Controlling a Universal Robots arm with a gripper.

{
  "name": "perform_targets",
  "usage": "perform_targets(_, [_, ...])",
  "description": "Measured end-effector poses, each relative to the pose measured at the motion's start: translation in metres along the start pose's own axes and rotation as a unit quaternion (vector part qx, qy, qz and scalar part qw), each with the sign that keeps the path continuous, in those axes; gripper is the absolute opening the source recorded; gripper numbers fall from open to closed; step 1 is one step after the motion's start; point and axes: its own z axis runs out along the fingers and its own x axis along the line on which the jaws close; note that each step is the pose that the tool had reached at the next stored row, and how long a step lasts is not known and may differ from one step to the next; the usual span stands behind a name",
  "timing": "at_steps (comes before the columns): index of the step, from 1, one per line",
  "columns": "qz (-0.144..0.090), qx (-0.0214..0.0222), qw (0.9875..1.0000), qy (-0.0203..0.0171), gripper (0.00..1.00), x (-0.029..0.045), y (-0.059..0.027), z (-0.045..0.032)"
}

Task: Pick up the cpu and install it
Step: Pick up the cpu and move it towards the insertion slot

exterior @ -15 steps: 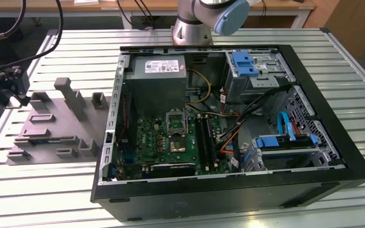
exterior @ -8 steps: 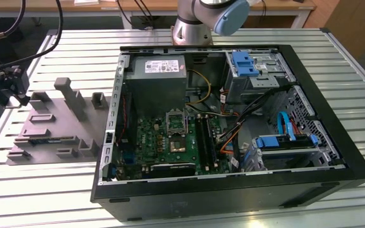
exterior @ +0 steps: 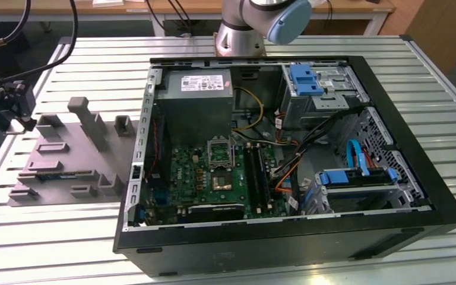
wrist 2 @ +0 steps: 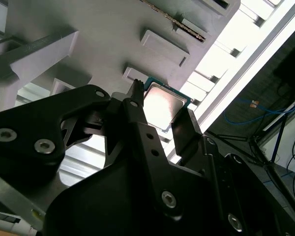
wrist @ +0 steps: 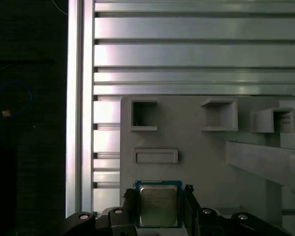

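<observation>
The cpu (wrist: 158, 204), a small square chip with a pale metal top and a thin green rim, sits between the two dark fingers of my gripper (wrist: 158, 195). One finger presses on each side of it, so the gripper is shut on it. The second wrist view shows the same grip, with the cpu (wrist 2: 163, 102) above the grey tray (wrist 2: 88, 29). In the exterior view my gripper (exterior: 10, 119) hangs at the far left, over the table's edge beside the tray (exterior: 62, 160). The open computer case (exterior: 291, 231) holds the green motherboard (exterior: 212, 178) with its square socket (exterior: 220, 151).
The tray carries upright grey blocks (exterior: 89, 122) and square pockets (wrist: 219, 115). The slatted metal table (wrist: 196, 49) ends close to the gripper, with dark floor beyond. Cables (exterior: 323, 148), blue drive brackets (exterior: 306, 80) and a power supply (exterior: 200, 101) crowd the case. The arm's base (exterior: 244, 29) stands behind it.
</observation>
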Motion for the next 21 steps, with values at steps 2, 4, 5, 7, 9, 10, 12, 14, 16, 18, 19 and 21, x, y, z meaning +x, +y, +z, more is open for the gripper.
perform_targets(2, [0.0, 0.0, 1.0, 0.0, 0.47, 0.0, 0.0, -0.0004])
perform_targets(4, [0.0, 0.0, 1.0, 0.0, 0.47, 0.0, 0.0001, -0.0008])
perform_targets(5, [0.0, 0.0, 1.0, 0.0, 0.47, 0.0, 0.0001, -0.001])
perform_targets(7, [0.0, 0.0, 1.0, 0.0, 0.47, 0.0, 0.0001, -0.0016])
perform_targets(9, [0.0, 0.0, 1.0, 0.0, 0.47, 0.0, 0.0001, -0.0019])
perform_targets(10, [0.0, 0.0, 1.0, 0.0, 0.47, 0.0, 0.0001, -0.0021])
perform_targets(12, [0.0, 0.0, 1.0, 0.0, 0.47, 0.0, 0.0002, -0.0025])
perform_targets(14, [0.0, 0.0, 1.0, 0.0, 0.47, 0.0, 0.0002, -0.0029])
perform_targets(16, [0.0, 0.0, 1.0, 0.0, 0.47, 0.0, 0.0002, -0.0033])
perform_targets(18, [0.0, 0.0, 1.0, 0.0, 0.47, 0.0, 0.0002, -0.0037])
perform_targets(19, [0.0, 0.0, 1.0, 0.0, 0.47, 0.0, 0.0002, -0.0039])
perform_targets(21, [0.0, 0.0, 1.0, 0.0, 0.47, 0.0, 0.0002, -0.0043])
